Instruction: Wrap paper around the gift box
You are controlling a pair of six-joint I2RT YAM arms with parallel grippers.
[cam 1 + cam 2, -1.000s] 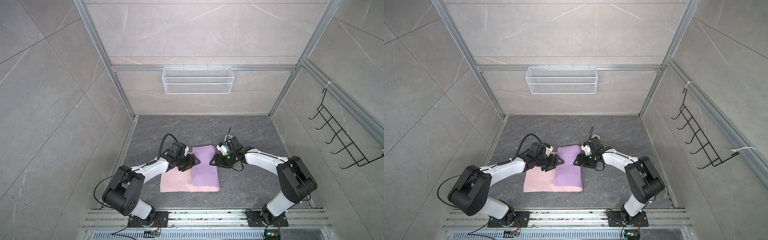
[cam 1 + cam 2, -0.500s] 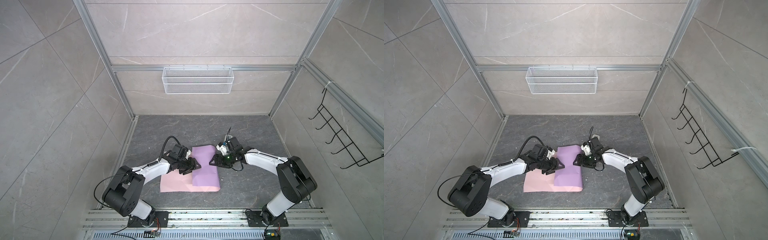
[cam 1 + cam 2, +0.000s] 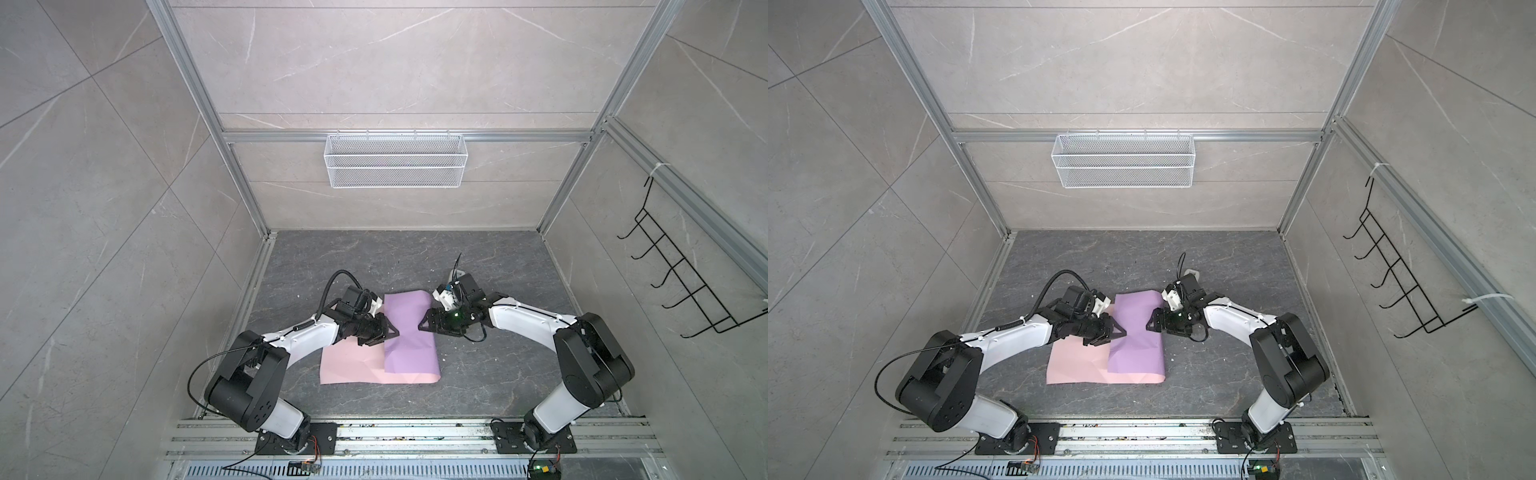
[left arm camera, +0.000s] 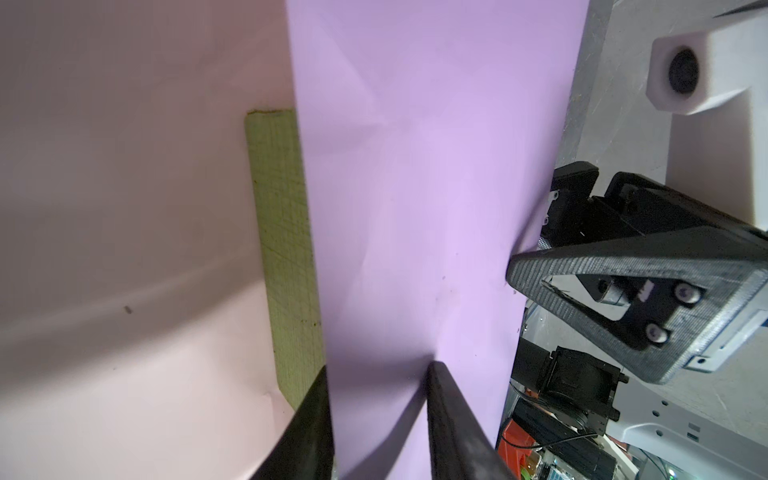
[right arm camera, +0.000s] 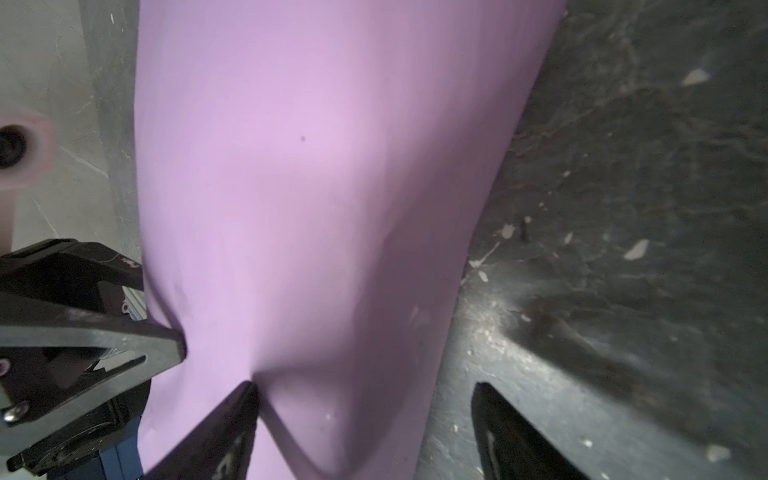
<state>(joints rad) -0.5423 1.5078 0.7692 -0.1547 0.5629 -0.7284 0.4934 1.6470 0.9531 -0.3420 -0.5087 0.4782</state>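
Where lilac paper (image 4: 415, 187) folds over, olive box (image 4: 286, 249) shows.

in both top views i look steeply down from high above the arm bases (image 3: 291, 442) onto the whole floor (image 3: 498, 270), while my wrist cameras sit close over the paper (image 4: 415, 208), facing each other: left sees the right gripper (image 4: 528, 257), right the left gripper (image 5: 162, 307).
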